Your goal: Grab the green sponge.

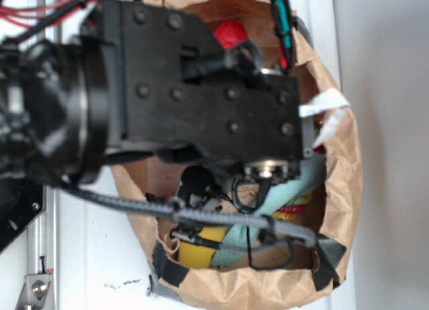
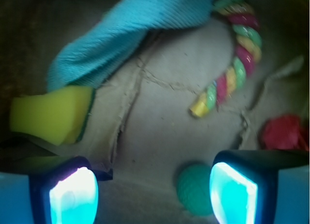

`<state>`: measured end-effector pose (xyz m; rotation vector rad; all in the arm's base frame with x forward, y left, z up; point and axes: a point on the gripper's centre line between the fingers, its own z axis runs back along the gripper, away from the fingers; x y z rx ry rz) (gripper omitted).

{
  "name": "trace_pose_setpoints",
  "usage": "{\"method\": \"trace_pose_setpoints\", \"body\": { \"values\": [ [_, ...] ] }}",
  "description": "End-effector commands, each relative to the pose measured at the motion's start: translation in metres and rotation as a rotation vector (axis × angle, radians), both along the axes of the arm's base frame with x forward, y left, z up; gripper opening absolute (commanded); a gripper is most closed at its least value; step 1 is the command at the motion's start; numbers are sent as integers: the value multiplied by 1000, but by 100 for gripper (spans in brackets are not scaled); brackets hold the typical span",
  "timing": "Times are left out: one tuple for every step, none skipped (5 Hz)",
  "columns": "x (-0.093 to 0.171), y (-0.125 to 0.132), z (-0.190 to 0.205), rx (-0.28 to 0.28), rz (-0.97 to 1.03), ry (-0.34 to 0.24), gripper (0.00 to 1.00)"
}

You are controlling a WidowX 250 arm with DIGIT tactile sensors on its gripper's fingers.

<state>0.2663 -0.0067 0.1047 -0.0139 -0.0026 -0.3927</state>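
The arm (image 1: pixel 167 88) reaches down into a brown paper bag (image 1: pixel 342 189) whose rim is patched with dark tape, and its black body hides most of the bag's inside in the exterior view. The gripper (image 2: pixel 152 192) is spread wide, its two glowing pads (image 2: pixel 72 195) at the lower left and lower right of the wrist view with nothing between them but the green ball and the bag's creased floor. The sponge (image 2: pixel 53 112), a yellow block with a thin dark green edge on its right face, lies at the left of the wrist view, just above the left pad and not touching it; in the exterior view it shows as a yellow patch near the bag's lower rim (image 1: pixel 198 251), behind cables. A teal cloth (image 2: pixel 131 32) lies draped above the sponge, its lower end touching the sponge's top. A green ball (image 2: pixel 193 187) sits on the floor just beside the right pad, on its inner side. A twisted rope toy (image 2: pixel 235 64) in pink, yellow and green curves down the upper right, and a red thing (image 2: pixel 286 132), blurred, lies at the right edge.
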Motion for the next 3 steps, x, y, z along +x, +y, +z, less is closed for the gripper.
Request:
{"method": "trace_pose_setpoints", "body": {
  "values": [
    [8,-8,16,0,-41,-58,100],
    [9,-20,3,-83,-287,-34,100],
    [3,-26,-1,-168,-497,-63,100]
  ]
}}
